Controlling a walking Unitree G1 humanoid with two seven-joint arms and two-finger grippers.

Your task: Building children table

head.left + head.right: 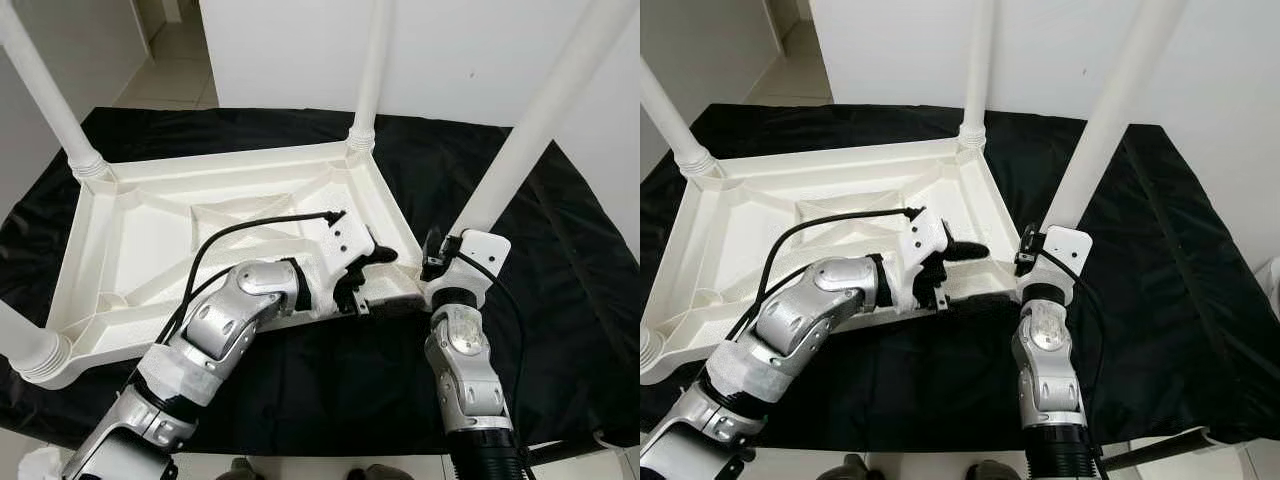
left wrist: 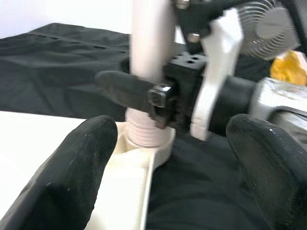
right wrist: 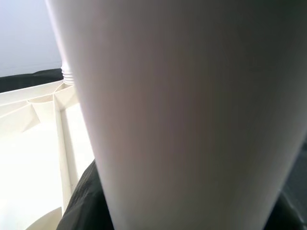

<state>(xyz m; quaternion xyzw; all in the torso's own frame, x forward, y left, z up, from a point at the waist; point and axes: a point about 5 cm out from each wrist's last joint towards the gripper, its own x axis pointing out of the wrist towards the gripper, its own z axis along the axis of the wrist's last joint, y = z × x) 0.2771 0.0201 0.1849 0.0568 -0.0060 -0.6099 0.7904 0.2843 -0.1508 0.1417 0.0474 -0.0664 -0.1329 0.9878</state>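
Note:
A white plastic children's table (image 1: 150, 230) lies upside down on a black cloth (image 1: 570, 290). Three white legs stand in its corners: far left (image 1: 40, 85), far right (image 1: 372, 70) and near left (image 1: 20, 345). The fourth leg (image 1: 540, 120) stands tilted at the near right corner, its threaded end (image 2: 144, 132) at the corner socket. My right gripper (image 1: 432, 258) is shut on this leg just above the base; the leg (image 3: 192, 115) sits right against the right wrist camera. My left gripper (image 1: 365, 275) hovers open over the table's near edge beside that corner, fingers (image 2: 72, 177) apart and holding nothing.
The cloth covers a low surface whose front edge runs just before my arms. A white wall (image 1: 280, 50) rises close behind the table, with tiled floor (image 1: 180, 70) at the far left. A yellow object (image 2: 288, 67) lies beyond the right arm.

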